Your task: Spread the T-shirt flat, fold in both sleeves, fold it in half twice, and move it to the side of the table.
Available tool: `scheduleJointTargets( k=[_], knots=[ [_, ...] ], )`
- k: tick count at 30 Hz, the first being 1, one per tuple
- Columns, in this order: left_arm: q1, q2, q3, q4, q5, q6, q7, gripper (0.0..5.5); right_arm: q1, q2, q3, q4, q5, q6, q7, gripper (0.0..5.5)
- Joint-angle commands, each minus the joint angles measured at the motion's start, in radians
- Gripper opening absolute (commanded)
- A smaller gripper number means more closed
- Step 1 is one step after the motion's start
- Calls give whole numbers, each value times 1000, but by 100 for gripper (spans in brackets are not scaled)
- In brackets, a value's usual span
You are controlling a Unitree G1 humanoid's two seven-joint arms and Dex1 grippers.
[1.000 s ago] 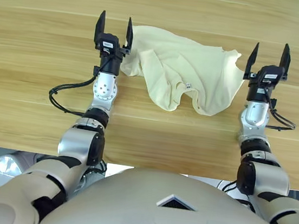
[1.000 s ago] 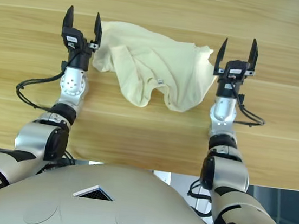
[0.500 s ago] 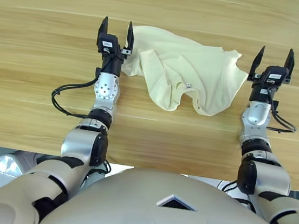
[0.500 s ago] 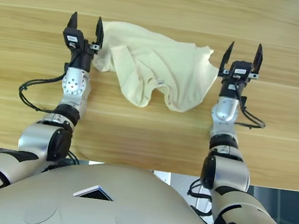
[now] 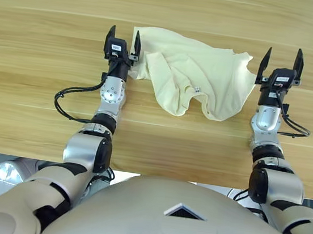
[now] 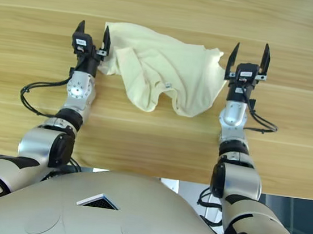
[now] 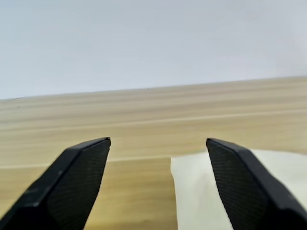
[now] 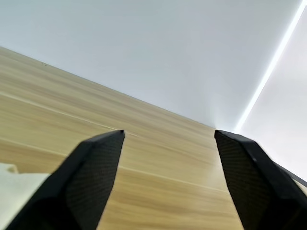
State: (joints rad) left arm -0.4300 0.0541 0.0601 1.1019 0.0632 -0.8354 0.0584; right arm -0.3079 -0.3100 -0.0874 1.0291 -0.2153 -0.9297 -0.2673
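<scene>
Head views, T-shirt: the cream T-shirt lies crumpled and part-folded on the wooden table, between the two arms, its neck opening towards the robot.
Head views, left gripper: the left gripper stands at the shirt's left edge, jaws wide apart and holding nothing. Its inner finger is right against the cloth's border.
Head views, right gripper: the right gripper stands just beside the shirt's right edge, jaws spread wide and empty.
Left wrist view, fingers: two dark fingers stand far apart, with bare wood and a corner of the cream cloth in the gap. The cloth runs on beneath one finger and nothing is clamped.
Left wrist view, background: the tabletop runs away to a pale wall.
Right wrist view, fingers: both fingers are spread wide over bare wood, and a small piece of cream cloth shows beside one of them.
Right wrist view, background: a bright light strip crosses the wall.
</scene>
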Motion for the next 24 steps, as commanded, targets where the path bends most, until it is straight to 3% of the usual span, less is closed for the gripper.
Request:
scheduleJointTargets(
  k=[1, 14, 17, 19, 24],
  knots=[
    [-6, -7, 14, -11, -17, -47, -8, 370, 25, 11, 9, 24, -10, -2, -24, 349],
    [-6, -8, 29, -15, -44, -93, -40, 370, 0, 5, 45, 37, -61, 7, -77, 349],
    [-7, 0, 49, -39, -104, -95, -119, 370, 22, -17, 25, -18, -78, -10, -148, 349],
    [49, 26, 43, -179, -193, -102, -243, 370, 107, -84, 4, -172, -104, -27, -139, 349],
    [353, 216, -134, -749, -396, 7, -624, 370, 408, -305, -60, -605, -145, 54, 52, 349]
  ],
)
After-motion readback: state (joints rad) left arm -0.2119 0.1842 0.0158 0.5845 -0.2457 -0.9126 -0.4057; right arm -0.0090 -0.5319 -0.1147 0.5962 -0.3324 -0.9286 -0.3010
